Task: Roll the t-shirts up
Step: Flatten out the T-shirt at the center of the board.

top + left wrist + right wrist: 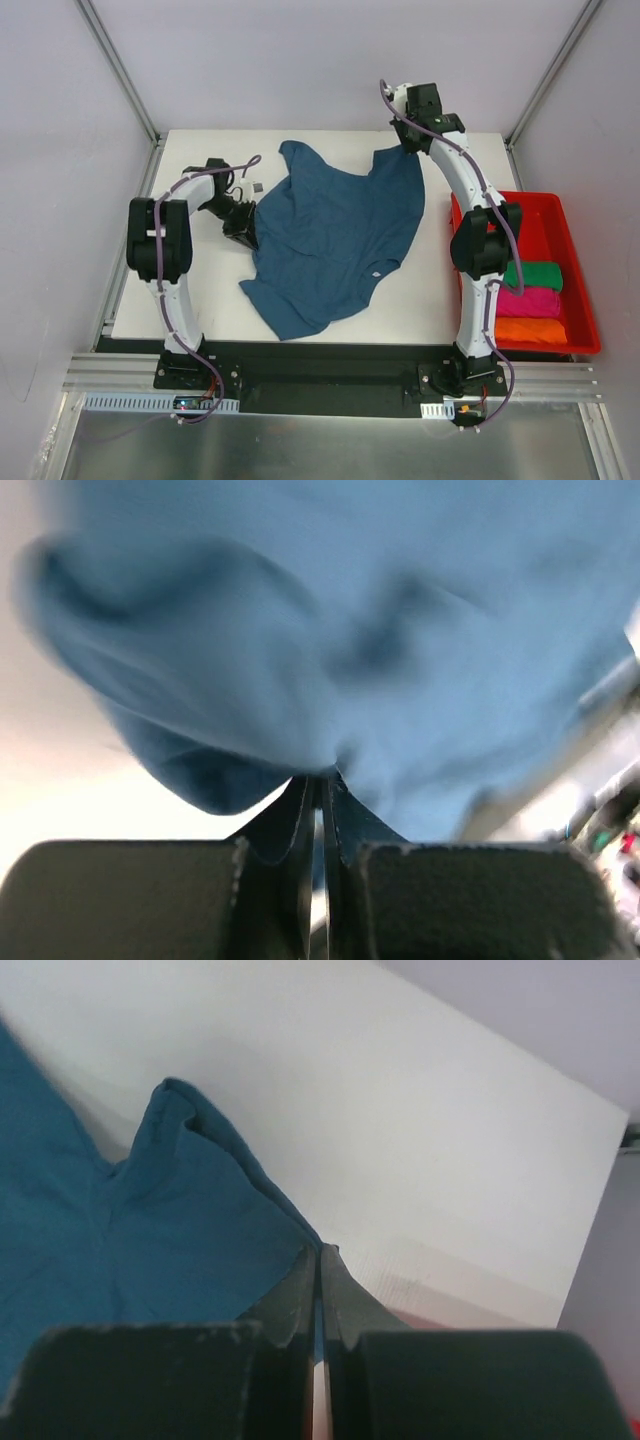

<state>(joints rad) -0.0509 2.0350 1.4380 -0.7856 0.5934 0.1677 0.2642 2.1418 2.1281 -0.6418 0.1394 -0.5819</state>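
The blue t-shirt (335, 235) lies spread, somewhat rumpled, on the bench (200, 300) just left of the red tray (530, 196), its white neck label (376, 270) on the side toward the tray. Both arms have it. The left jaws are pinched together on a fold at the edge farthest from the tray. The right jaws are clamped on the far corner, just beyond the tray's far end. The line between the two grips slants across the cloth, so the shirt likely needs pulling taut along it before rolling. Green (535, 275), magenta (530, 301) and orange (530, 330) shirts sit rolled inside the tray.
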